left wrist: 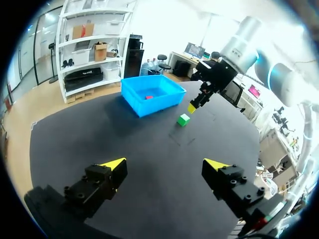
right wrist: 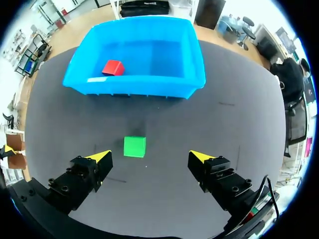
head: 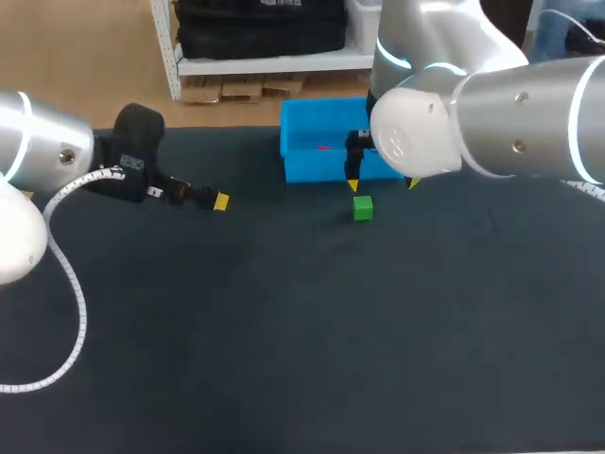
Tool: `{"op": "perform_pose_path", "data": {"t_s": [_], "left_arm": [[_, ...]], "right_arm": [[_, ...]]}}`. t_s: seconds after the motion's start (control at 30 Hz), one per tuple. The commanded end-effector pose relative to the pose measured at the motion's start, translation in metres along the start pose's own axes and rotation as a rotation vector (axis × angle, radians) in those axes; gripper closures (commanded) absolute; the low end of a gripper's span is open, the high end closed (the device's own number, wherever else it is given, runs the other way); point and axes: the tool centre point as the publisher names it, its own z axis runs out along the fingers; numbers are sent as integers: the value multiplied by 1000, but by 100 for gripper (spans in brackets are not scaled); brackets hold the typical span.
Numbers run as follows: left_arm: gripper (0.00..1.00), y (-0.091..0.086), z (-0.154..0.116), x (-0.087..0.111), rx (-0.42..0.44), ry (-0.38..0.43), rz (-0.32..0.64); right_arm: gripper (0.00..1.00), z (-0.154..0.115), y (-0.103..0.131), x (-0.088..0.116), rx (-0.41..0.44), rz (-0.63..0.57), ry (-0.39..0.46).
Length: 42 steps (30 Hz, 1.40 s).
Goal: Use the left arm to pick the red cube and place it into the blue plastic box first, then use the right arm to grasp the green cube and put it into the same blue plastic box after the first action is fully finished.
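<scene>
The red cube [right wrist: 113, 67] sits in the blue box [right wrist: 149, 88], so step one looks done; the left claw [left wrist: 166, 163] hangs spread and empty, well off to the side. The right claw [right wrist: 150, 155] hovers wide open, the green cube [right wrist: 134, 147] ahead between its fingers on the table [head: 302, 331], just short of the box: grab and drop remain.

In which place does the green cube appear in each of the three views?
Head view: the green cube lies on the table, just in front of the blue box.
Left wrist view: it lies far ahead of the left gripper, beside the box but apart from it.
Right wrist view: it lies close ahead of the open right gripper.
Shared landmark: the blue box holding the red cube.
</scene>
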Motion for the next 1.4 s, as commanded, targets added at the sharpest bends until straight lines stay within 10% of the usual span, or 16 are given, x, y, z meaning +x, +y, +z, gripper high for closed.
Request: {"op": "perform_pose_path", "data": {"t_s": [0.03,0.83,1.4], "left_arm": [[0,1,0,2,5,-8,2],[0,1,0,2,5,-8,2],[0,1,0,2,5,-8,2]], "right_arm": [[0,11,1,-7,-9,8,26],[0,41,-14,-9,28,38,65],[0,12,-9,-13,7,27,15]]}}
